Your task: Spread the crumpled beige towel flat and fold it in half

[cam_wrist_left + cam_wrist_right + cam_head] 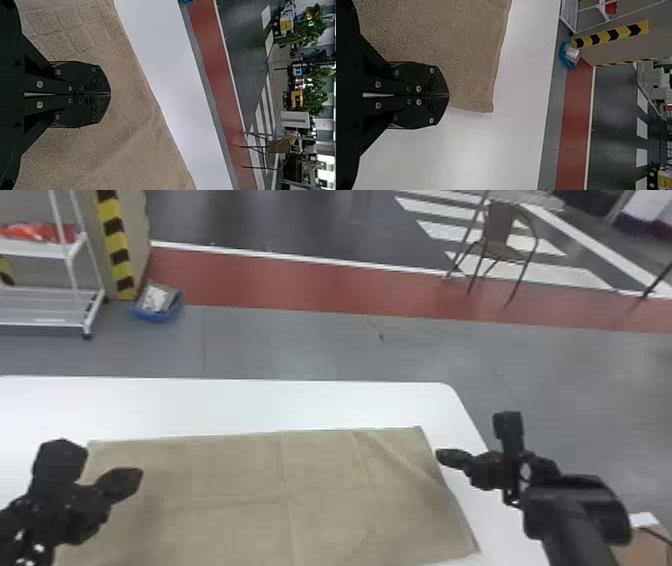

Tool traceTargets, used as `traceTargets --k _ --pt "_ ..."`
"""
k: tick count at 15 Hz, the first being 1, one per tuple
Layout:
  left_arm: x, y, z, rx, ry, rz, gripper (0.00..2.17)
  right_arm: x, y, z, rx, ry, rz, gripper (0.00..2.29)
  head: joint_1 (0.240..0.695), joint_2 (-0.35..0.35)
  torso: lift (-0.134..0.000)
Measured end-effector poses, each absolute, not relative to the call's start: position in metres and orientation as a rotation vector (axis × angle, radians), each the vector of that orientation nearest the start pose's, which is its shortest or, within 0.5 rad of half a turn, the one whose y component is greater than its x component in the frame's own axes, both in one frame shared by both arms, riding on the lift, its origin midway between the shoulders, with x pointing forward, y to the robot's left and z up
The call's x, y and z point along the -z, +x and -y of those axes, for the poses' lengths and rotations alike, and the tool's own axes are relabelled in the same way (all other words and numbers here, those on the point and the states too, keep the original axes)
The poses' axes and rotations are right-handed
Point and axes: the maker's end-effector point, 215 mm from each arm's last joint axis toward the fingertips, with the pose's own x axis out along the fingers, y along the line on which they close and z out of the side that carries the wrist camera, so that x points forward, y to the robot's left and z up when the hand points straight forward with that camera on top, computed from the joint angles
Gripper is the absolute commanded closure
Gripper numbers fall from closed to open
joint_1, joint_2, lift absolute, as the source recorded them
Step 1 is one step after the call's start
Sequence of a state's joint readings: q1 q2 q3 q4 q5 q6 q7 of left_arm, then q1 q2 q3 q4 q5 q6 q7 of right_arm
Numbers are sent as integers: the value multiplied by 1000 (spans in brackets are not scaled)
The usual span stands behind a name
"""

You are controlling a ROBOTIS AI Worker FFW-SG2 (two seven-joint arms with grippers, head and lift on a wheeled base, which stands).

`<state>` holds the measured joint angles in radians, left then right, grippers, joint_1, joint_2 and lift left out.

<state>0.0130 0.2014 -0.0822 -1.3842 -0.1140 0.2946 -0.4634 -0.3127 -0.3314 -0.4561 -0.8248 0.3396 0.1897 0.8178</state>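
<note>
The beige towel [280, 495] lies spread on the white table, a rough rectangle with faint creases and a diagonal fold line near its far right corner. My left gripper [131, 480] is over the towel's left part, and the left wrist view shows that gripper [106, 94] shut above the woven cloth [130, 130]. Just off the towel's right edge is my right gripper [445, 456]. In the right wrist view, the right gripper [443, 95] is shut, overlapping the border of the towel [435, 43] near a corner. Nothing is gripped by either.
The white table [225, 402] extends beyond the towel's far edge, with its rounded corner at the right. On the floor past it are a blue bin [159, 310] and a white rack [45, 307] at left, and a chair [500, 240] at right.
</note>
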Motion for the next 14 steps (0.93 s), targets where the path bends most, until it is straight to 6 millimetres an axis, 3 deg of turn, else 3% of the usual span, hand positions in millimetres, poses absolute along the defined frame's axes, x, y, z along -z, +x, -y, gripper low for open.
traceTargets --k 14 --pt "575 505 -225 456 294 -612 1889 577 506 456 -299 -75 -771 1426 695 -248 0"
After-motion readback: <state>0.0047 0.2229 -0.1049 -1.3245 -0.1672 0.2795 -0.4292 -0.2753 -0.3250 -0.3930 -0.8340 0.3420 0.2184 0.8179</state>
